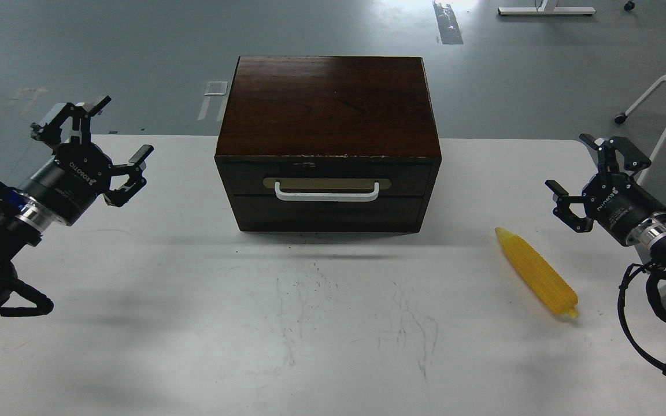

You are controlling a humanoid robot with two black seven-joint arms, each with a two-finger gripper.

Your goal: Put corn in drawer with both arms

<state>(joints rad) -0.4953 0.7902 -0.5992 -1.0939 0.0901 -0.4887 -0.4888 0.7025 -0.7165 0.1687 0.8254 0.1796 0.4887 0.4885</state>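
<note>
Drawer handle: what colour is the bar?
White, against an oblong brass plate on the dark brown drawer; the handle shows clearly in the head view.

left gripper and right gripper both spread wide, raised, angled inward

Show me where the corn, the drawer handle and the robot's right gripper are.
corn (536,273): head view, middle of the yellow cob.
handle (326,195): head view, centre of the white bar.
right gripper (583,173): head view, gap between its open fingers.
</note>
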